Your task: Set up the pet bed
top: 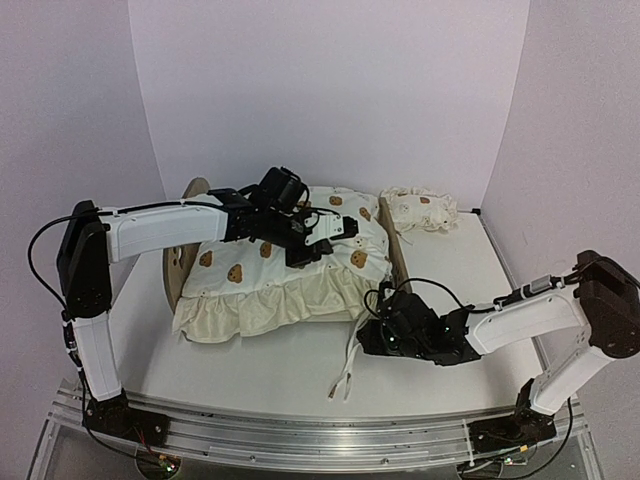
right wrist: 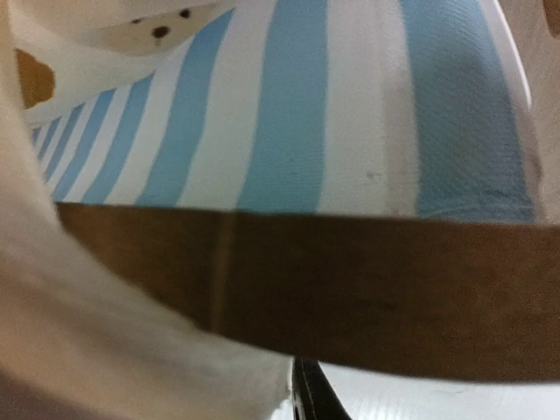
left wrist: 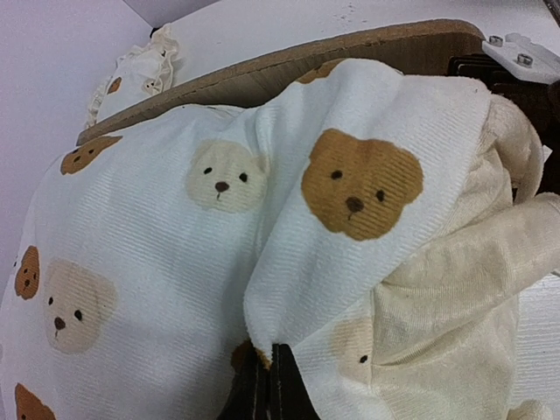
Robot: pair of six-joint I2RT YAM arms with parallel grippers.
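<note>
Pinching the cushion point(top: 262, 298) shut tight in my left gripper point(top: 303, 252), my right gripper point(top: 377, 318) beside the pet bed point(top: 172, 270) too hidden to tell, I needed to flatten it next.

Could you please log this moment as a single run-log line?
left claw: shut on cushion | right claw: at bed frame rail, grip unclear | pillow: on table beside bed

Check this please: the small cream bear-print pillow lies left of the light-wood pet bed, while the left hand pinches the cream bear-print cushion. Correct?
No: the small cream bear-print pillow lies right of the light-wood pet bed, as the top external view shows. The left hand does pinch the cream bear-print cushion.
</note>
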